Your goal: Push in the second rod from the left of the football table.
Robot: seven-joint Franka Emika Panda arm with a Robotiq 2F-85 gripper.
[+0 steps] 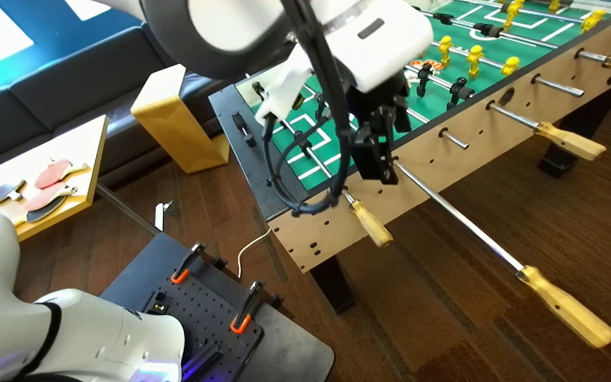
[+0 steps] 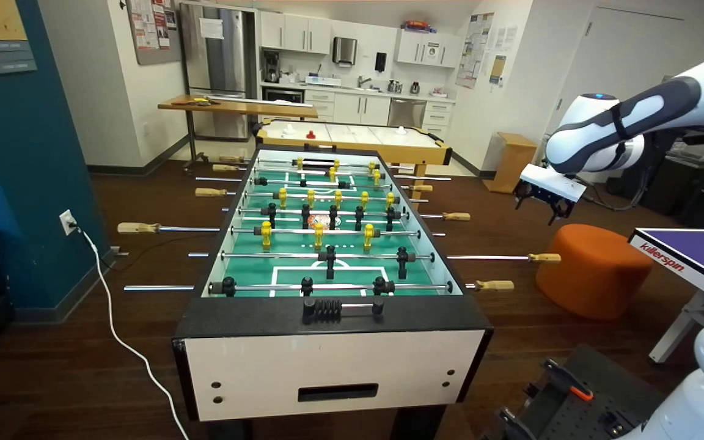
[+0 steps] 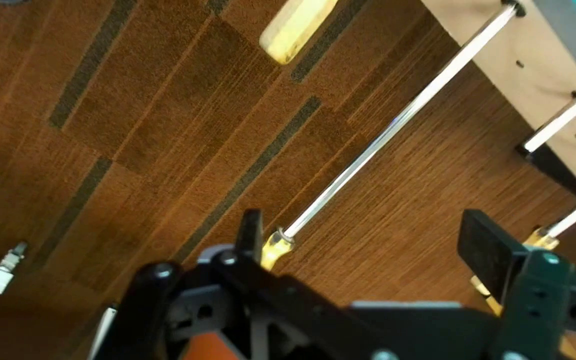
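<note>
The jaws hang spread wide above the second rod [image 3: 393,128], apart from it, floor [image 3: 378,240] showing between them; it juts far out, long axis roughly level, handle [image 1: 566,306] pointing straight away from the football table [image 1: 295,236], which holds yellow figures [image 2: 318,235] and black figures [image 2: 330,263]; over by the sofa [image 1: 77,87], paddles [image 1: 53,174] lie on a bench [image 1: 80,140].

In an exterior view, I have the football table [image 2: 236,321] end-on. The second rod [image 2: 487,258], on the robot's side, extends past the nearest handle [image 2: 494,285]. I hold the gripper [image 2: 534,212] raised, fingers spread, apart from both. The orange stool [image 2: 596,275] appears behind the second rod's tip.
</note>
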